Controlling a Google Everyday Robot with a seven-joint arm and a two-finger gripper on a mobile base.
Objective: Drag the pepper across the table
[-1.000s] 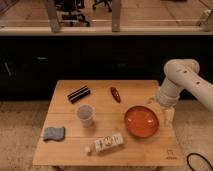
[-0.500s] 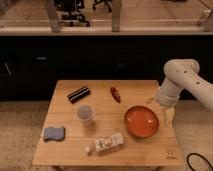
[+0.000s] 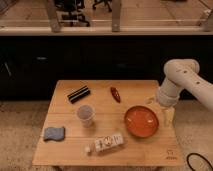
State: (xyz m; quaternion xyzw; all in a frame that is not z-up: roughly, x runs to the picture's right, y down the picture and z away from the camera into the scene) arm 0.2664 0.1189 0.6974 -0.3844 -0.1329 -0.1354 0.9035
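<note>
The pepper (image 3: 115, 94) lies toward the far middle of the bench (image 3: 70, 146), well apart from the gripper (image 3: 168, 118), which hangs at the right edge beside the orange plate (image 3: 141, 121); the gripper is open.

Off-white robot arm (image 3: 184, 80): smooth rounded tubular segs, matte shell, fat bulbous elbow joint at far right. Lower seg narrows twd the wrist, shaded grey on underside. Pale cream end effector (image 3: 167, 114) hangs at right edge of light wooden tabletop (image 3: 65, 152).
</note>
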